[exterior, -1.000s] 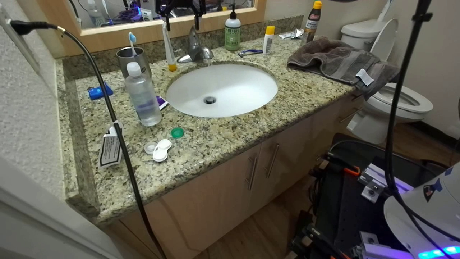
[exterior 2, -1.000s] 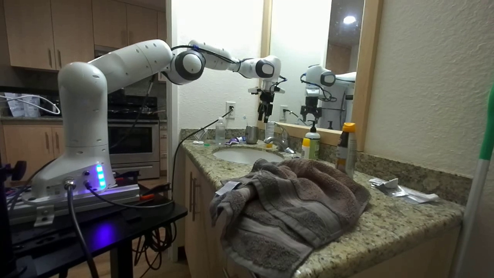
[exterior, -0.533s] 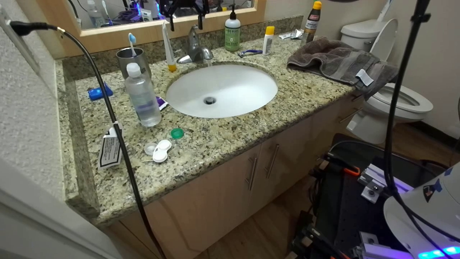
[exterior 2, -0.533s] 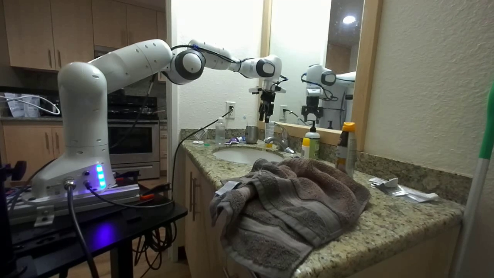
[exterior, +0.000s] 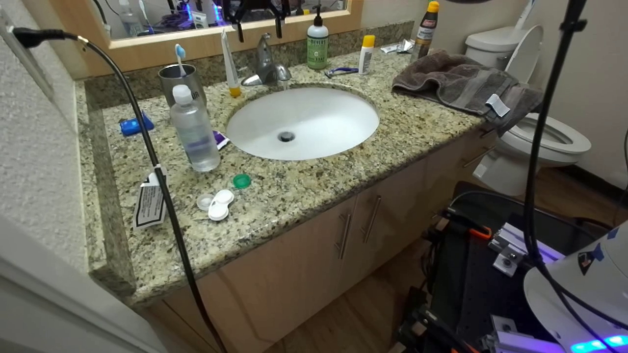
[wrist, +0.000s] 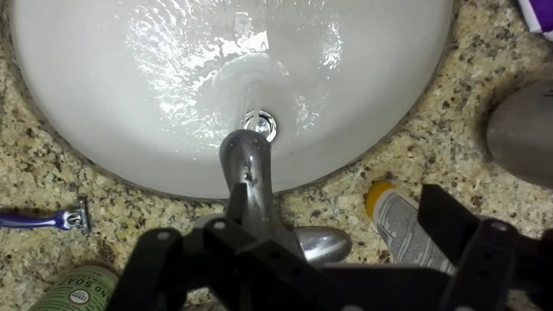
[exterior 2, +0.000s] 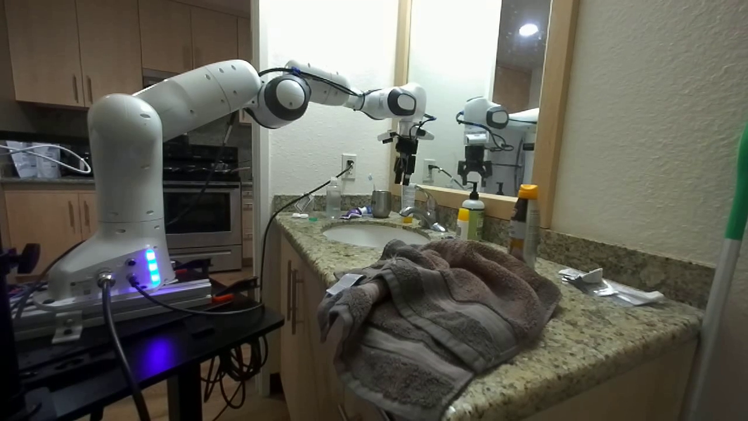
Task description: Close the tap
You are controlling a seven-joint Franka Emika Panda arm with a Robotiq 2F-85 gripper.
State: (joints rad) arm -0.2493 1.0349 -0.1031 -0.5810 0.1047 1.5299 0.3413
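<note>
1. Arm (exterior 2: 201, 92): extended from its base over the counter (exterior: 304, 179), wrist bent, the gripper (exterior: 260, 38) pointing straight down.
2. Gripper: fingers spread well apart, holding nothing, above the tap (exterior: 269, 71).
3. Tap, one: behind the single basin (exterior: 324, 127), water (wrist: 248, 100) running from it.
4. On the counter, one each: clear bottle (exterior: 195, 130), soap bottle (exterior: 318, 47), cup (exterior 2: 381, 204) with a toothbrush (exterior: 181, 61) standing in it, razor (wrist: 34, 221), towel (exterior: 461, 81).

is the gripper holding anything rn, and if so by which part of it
Nothing is held. The gripper is open above the tap, its fingers wide apart with nothing pinched between them.
</note>
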